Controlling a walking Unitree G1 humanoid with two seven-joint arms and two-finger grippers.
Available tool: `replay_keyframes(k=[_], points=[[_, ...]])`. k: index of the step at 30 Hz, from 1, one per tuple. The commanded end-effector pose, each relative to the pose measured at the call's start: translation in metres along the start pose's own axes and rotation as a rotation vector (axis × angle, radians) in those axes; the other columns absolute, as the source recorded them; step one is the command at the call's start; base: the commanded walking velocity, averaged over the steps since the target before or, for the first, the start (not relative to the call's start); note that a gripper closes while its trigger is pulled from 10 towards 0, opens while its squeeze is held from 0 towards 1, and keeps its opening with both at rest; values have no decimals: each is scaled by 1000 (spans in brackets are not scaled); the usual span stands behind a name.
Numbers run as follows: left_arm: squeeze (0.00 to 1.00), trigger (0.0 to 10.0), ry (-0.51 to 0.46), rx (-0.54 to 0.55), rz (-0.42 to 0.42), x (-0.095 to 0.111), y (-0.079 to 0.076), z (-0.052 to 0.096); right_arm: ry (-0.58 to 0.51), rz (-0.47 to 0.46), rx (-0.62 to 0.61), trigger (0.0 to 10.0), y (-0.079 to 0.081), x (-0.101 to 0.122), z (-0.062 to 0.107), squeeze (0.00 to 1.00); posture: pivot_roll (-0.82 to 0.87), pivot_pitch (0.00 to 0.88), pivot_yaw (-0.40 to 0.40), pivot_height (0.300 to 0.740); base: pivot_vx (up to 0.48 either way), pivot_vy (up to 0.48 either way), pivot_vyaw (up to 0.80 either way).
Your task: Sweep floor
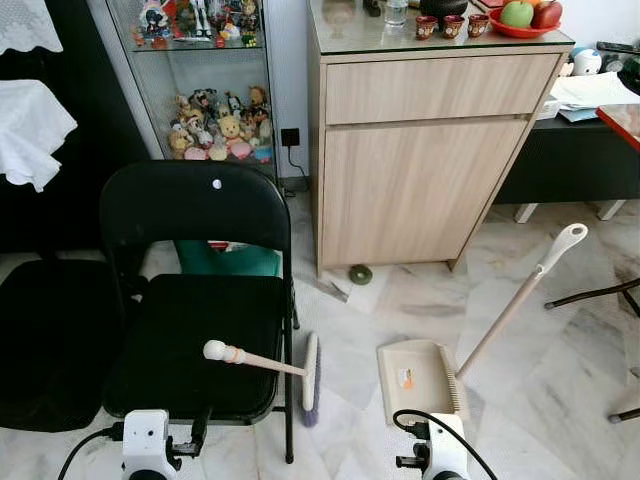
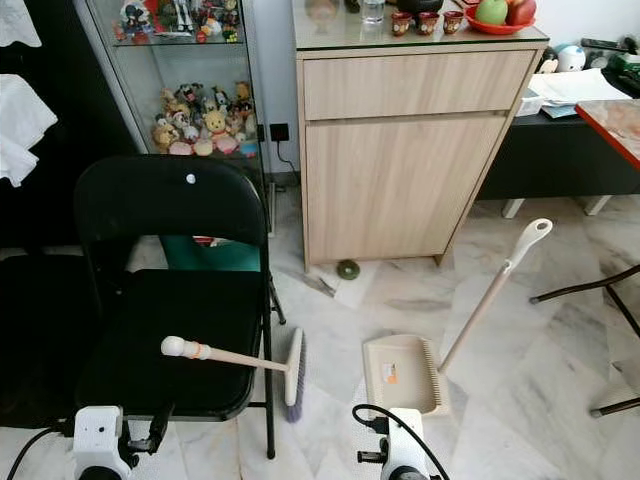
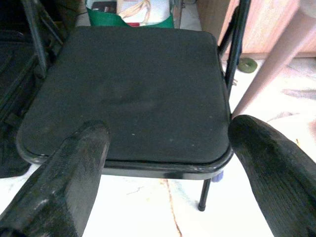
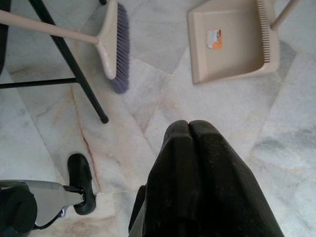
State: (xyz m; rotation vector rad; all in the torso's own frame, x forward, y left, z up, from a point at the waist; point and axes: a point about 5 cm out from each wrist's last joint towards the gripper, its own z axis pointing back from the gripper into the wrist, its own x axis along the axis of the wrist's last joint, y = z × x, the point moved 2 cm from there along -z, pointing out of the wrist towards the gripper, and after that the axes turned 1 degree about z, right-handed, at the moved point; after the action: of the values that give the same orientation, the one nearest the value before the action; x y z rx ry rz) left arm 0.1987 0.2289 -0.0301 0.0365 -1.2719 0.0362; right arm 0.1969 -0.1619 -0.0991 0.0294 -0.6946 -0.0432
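Note:
A beige broom (image 1: 258,361) leans over the black folding chair (image 1: 190,340). Its white knob is above the seat and its purple-bristled head (image 1: 311,376) rests on the floor by the chair's right legs. To the right, a beige dustpan (image 1: 420,378) lies flat on the marble floor, its long handle (image 1: 515,300) slanting up to the right. A small green round thing (image 1: 360,274) and a scrap (image 1: 335,290) lie near the cabinet's foot. My left gripper (image 3: 170,131) is open above the chair seat's front. My right gripper (image 4: 190,126) is shut, holding nothing, over the floor in front of the broom head and dustpan.
A wooden cabinet (image 1: 425,160) stands straight ahead, with a glass display case (image 1: 205,90) of figurines to its left. A green bag (image 1: 228,258) sits behind the chair and a black cushion (image 1: 45,340) lies at the left. Black legs of another chair (image 1: 600,295) reach in from the right.

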Motion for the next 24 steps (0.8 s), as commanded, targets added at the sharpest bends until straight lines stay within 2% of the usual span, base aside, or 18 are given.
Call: replay_keyframes(k=[1,13,17,21,24], points=[[0,10000,26,3,1,-5,0,3,13,5,-5,10000,-3,-3,1,0,81,93,-17,740,0,0,0],[0,10000,30,16,9,-3,1,-1,14,9,-4,10000,-3,-3,1,0,79,89,-18,740,0,0,0],[0,10000,0,33,63,5,2,-8,13,9,-3,10000,-3,-3,1,0,78,87,-20,740,0,0,0],[0,10000,10,-11,-13,6,-4,-9,14,12,-2,10000,-3,-3,1,0,78,83,-19,740,0,-120,0],[0,10000,15,1,11,5,-3,-8,14,11,-2,10000,-3,-3,1,0,77,83,-18,740,0,-410,0]])
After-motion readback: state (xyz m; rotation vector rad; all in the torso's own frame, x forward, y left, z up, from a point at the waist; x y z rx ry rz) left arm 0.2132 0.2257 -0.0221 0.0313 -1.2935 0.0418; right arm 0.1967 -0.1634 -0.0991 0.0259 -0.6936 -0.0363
